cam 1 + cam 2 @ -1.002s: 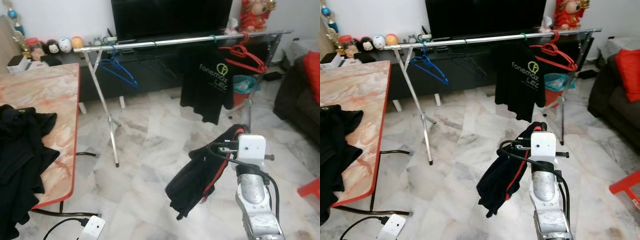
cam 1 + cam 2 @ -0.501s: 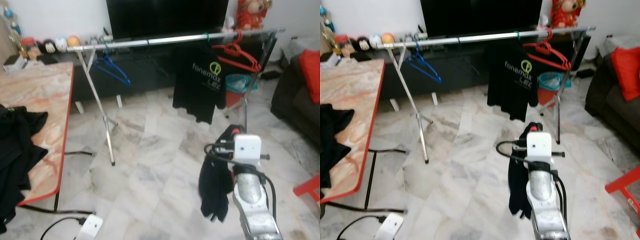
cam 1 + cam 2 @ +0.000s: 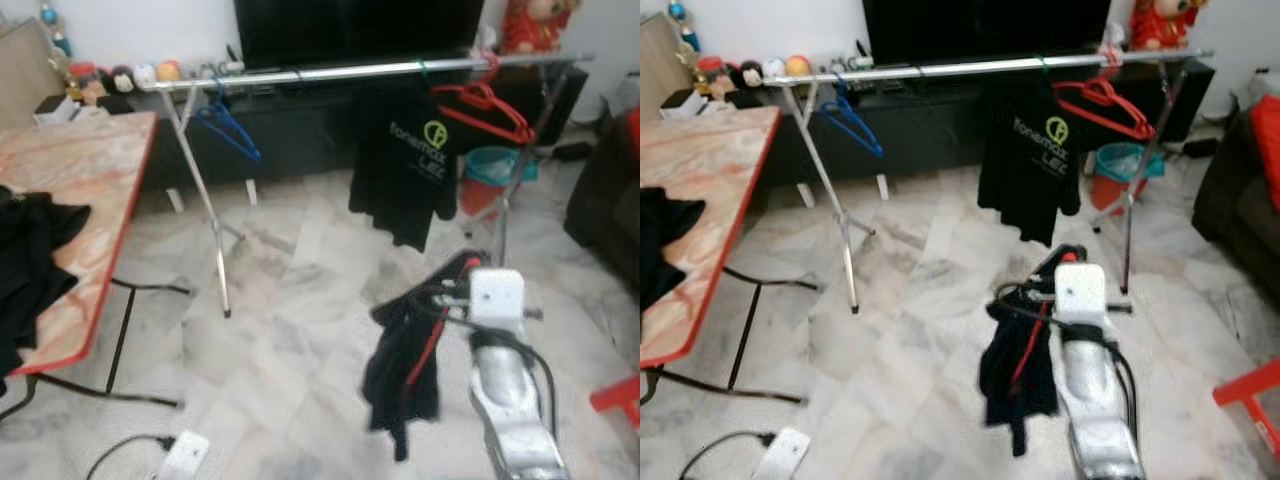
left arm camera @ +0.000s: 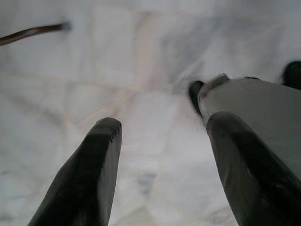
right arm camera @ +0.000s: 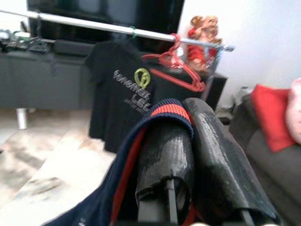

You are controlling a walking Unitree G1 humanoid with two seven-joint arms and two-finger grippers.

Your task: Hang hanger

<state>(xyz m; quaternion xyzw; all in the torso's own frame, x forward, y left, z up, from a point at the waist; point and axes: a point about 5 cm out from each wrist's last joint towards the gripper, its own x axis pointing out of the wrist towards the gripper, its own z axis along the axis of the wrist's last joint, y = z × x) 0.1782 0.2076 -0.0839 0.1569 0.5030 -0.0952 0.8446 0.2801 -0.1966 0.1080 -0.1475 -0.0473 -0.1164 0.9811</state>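
Note:
My right gripper (image 5: 188, 113) is shut on a dark navy garment (image 3: 405, 365) with red trim, held up over the marble floor. The garment drapes over the fingers (image 5: 214, 141) in the right wrist view. Ahead stands a silver clothes rail (image 3: 330, 72) with a blue hanger (image 3: 228, 125), a black printed T-shirt (image 3: 410, 170) and several red hangers (image 3: 485, 105) on it. The rail is still some way beyond the gripper. My left gripper (image 4: 162, 122) hangs open over bare floor.
A marble-topped table (image 3: 80, 180) with a red edge stands at the left, black clothes (image 3: 30, 260) piled on it. A white block and cable of my left arm show above the floor. A dark sofa (image 3: 610, 190) and red stool (image 3: 615, 395) are at the right.
The whole view has shifted as the camera moved. The garment has swung under my right gripper, from hanging narrow to spread out leftward again.

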